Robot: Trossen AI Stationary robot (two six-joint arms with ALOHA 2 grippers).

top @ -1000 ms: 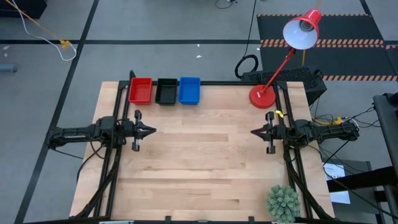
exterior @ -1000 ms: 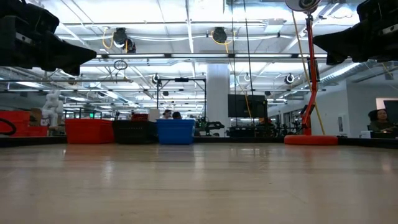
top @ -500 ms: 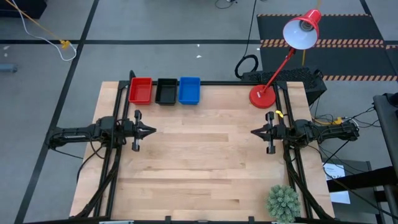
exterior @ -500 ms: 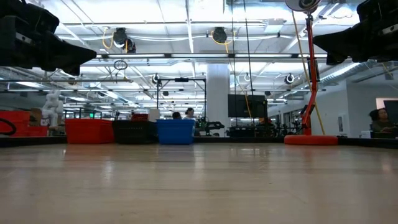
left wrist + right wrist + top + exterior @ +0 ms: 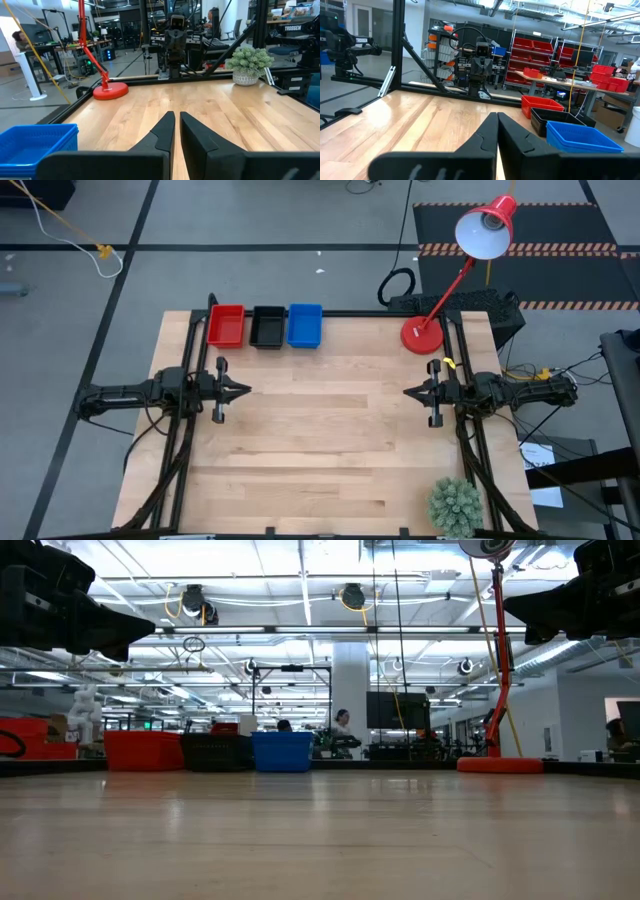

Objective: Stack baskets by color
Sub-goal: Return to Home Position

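Three baskets stand side by side on their bottoms along the table's far edge, left of the middle: red (image 5: pixel 226 326), black (image 5: pixel 267 326) and blue (image 5: pixel 304 325). The low view shows the same row, red (image 5: pixel 143 751), black (image 5: pixel 215 752), blue (image 5: pixel 282 751). Whether any of them is a stack of several, I cannot tell. My left gripper (image 5: pixel 245 390) hovers level at the table's left side, shut and holding nothing. At the right side my right gripper (image 5: pixel 408 392) also hovers level, shut and holding nothing. The two point at each other across the bare wood.
A red lamp stands on its round base (image 5: pixel 422 335) at the far right corner, with its head (image 5: pixel 487 225) out beyond the table's far edge. A potted plant (image 5: pixel 455 505) sits at the near right corner. Between the two grippers lies open tabletop (image 5: pixel 320 430).
Both arms and the baskets have kept still. In the room behind the table a person has walked toward the right.
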